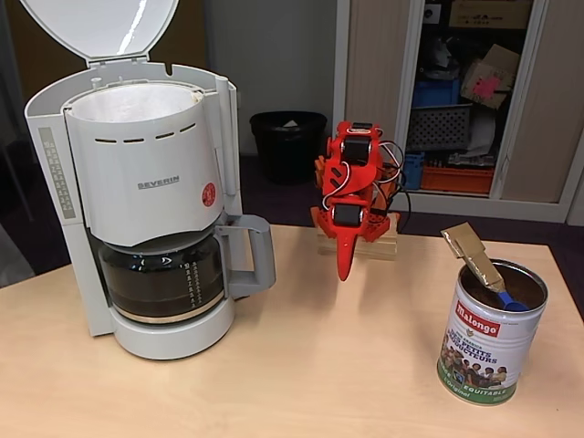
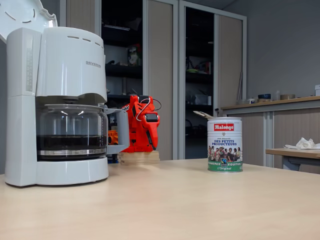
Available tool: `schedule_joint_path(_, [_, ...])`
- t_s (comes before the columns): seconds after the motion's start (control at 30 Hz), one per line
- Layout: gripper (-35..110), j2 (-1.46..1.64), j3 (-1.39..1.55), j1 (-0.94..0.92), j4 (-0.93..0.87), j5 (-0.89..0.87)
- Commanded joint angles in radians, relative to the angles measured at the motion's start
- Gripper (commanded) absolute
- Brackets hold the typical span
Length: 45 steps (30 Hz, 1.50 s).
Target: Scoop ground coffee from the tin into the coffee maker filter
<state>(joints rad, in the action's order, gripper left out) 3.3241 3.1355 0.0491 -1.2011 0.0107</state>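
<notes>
Red pincer [image 1: 347, 260] hangs folded, fingers pressed together, gripping nothing; the tin [image 1: 490, 339] at four o'clock holds a blue scoop [image 1: 484, 269]

Evenly and softly lit from overhead, with pale shadows under the coffee machine [image 1: 151, 182] and tin [image 1: 488, 333]. Bright glare streak on the raised lid [image 1: 100, 26] at eleven o'clock. Dim cupboard interiors behind. Sharp foreground, slightly soft background; no obvious edge distortion.
</notes>
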Motion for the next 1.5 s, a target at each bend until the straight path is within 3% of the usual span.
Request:
schedule_joint_path(0.0, [0, 0.000, 0.006, 0.020, -0.014, 0.017])
schedule_joint_path(0.97, [0, 0.000, 0.006, 0.015, -0.005, 0.012])
schedule_joint_path(1.2, [0, 0.000, 0.006, 0.020, 0.252, -0.360])
schedule_joint_path(1.33, [0, 0.000, 0.003, 0.061, 0.383, -0.222])
schedule_joint_path(1.47, [0, 0.000, -0.012, 0.072, 0.480, -0.213])
